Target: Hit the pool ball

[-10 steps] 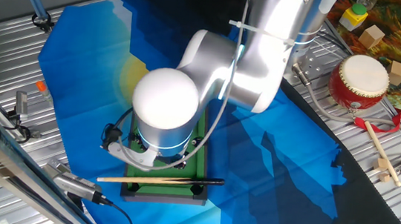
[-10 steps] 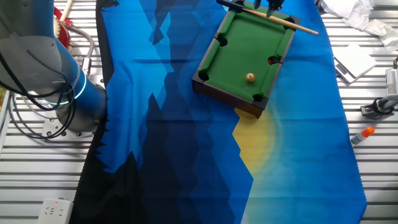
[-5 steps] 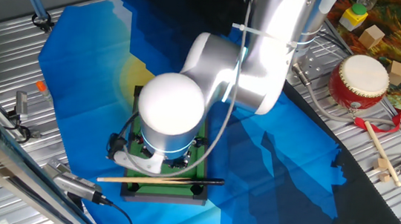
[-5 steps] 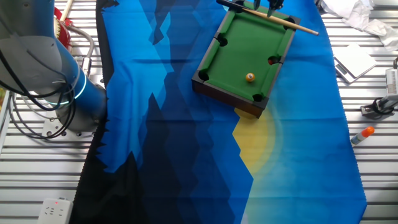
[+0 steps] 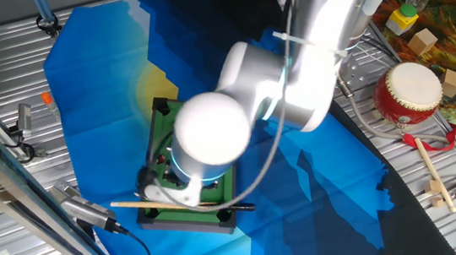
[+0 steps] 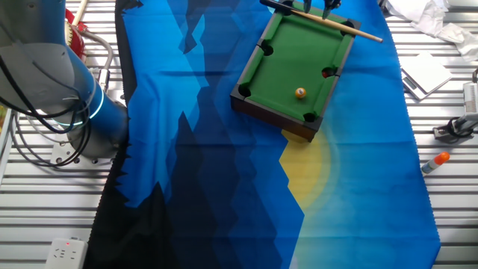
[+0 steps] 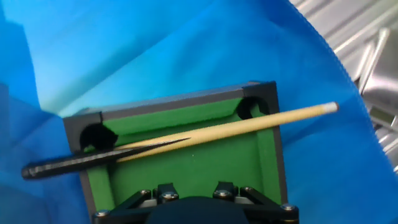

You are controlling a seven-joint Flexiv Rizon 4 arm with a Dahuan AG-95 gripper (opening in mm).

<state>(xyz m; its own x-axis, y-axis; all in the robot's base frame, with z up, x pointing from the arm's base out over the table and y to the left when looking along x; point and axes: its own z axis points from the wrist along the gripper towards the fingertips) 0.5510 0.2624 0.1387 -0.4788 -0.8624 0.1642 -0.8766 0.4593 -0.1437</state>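
Note:
The pool ball (image 6: 300, 93), small, glossy and orange, rests on the green felt of the toy pool table (image 6: 287, 60). It is hidden in the other two views. A wooden cue with a dark butt lies across the table's far end (image 6: 328, 20), (image 5: 177, 205), (image 7: 205, 134). My gripper (image 6: 320, 6) hangs over that end, just above the cue and apart from it. In the hand view only its spread linkage (image 7: 193, 198) shows at the bottom edge. The jaws look open and empty. The ball is far down the table from the gripper.
A tiny red ball (image 6: 326, 73) sits by a side pocket. The table stands on a blue cloth (image 6: 194, 149) over metal slats. A red drum (image 5: 408, 94), drumsticks and wooden blocks lie to the right. An orange-tipped marker (image 6: 435, 161) and tools lie beside the cloth.
My gripper has turned a little in place over the pool table. The cue and the orange ball have not moved.

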